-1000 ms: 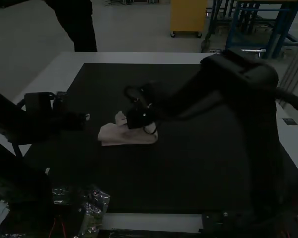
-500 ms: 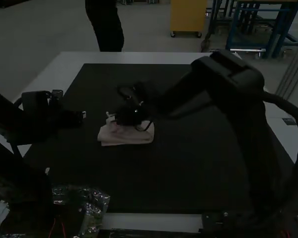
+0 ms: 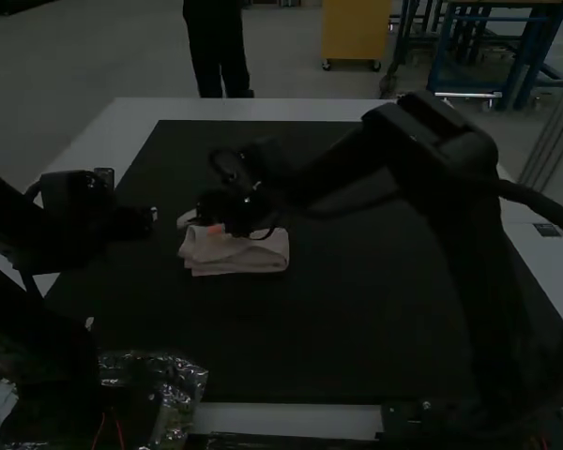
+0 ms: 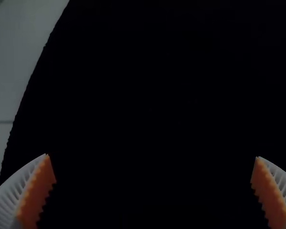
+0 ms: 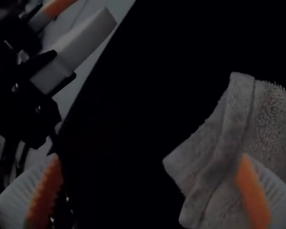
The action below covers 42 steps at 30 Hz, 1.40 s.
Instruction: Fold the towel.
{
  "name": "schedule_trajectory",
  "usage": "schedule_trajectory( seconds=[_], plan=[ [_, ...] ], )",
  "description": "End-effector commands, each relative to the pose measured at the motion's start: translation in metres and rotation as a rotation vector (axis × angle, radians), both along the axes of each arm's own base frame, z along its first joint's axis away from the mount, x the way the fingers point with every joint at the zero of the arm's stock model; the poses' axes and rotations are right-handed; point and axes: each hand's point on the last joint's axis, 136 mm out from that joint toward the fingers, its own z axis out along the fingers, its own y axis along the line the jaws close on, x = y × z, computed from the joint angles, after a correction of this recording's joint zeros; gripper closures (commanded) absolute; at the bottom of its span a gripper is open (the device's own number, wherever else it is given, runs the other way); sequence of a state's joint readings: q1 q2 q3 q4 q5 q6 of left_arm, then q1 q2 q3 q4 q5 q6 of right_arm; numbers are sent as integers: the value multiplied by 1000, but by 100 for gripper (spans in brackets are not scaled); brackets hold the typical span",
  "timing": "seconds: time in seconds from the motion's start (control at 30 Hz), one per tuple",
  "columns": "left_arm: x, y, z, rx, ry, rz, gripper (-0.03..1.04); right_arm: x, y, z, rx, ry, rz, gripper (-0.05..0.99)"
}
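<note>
Black mat (image 3: pixel 375 309) on white surface (image 3: pixel 263 110), folded pale towel (image 3: pixel 239 256), right gripper (image 3: pixel 201 224) wide open at it, left gripper (image 3: pixel 152 216) wide open nearby.

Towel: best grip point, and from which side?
I'd pinch the pointed corner of the towel, coming in low from the side facing the left gripper. The corner juts out that way past the raised band and seems flatter than the folded bulk behind, so it should pinch more easily.
</note>
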State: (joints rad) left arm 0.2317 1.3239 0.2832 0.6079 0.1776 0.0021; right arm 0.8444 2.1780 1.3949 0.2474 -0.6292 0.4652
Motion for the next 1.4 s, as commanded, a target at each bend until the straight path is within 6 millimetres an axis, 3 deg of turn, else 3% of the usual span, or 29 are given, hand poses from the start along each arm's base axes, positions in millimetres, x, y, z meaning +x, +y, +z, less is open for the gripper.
schedule_trajectory(
  seconds=[0.0, 0.07, 0.13, 0.17, 0.2, 0.27, 0.3, 0.73, 1.37],
  plan=[
    [-2, 7, -4, -1, 8, 37, 4, -1, 5, 45, 69, -70, 34, 9],
    [-2, 7, -4, -1, 8, 37, 4, 4, 1, 60, 91, -87, 25, 16],
    [-2, 7, -4, -2, 8, 38, 4, 5, -4, 78, 121, -104, 35, 52],
    [-1, 8, -3, -1, 5, 39, 4, 6, -9, 87, 141, -132, 45, 83],
    [-2, 7, -4, -4, 6, 38, 4, 12, -14, 96, 152, -177, 27, 95],
    [-1, 7, -3, -3, 3, 38, 4, 16, -20, 107, 188, -230, 2, 96],
    [-2, 7, -3, -3, 5, 38, 4, 18, -23, 103, 188, -236, -8, 96],
    [0, 5, -1, -1, -6, 26, 4, 26, -54, 29, 150, -241, -47, 96],
    [1, 0, 1, -16, -17, -1, 4, 42, -32, -13, 163, -247, -41, 96]
  ],
)
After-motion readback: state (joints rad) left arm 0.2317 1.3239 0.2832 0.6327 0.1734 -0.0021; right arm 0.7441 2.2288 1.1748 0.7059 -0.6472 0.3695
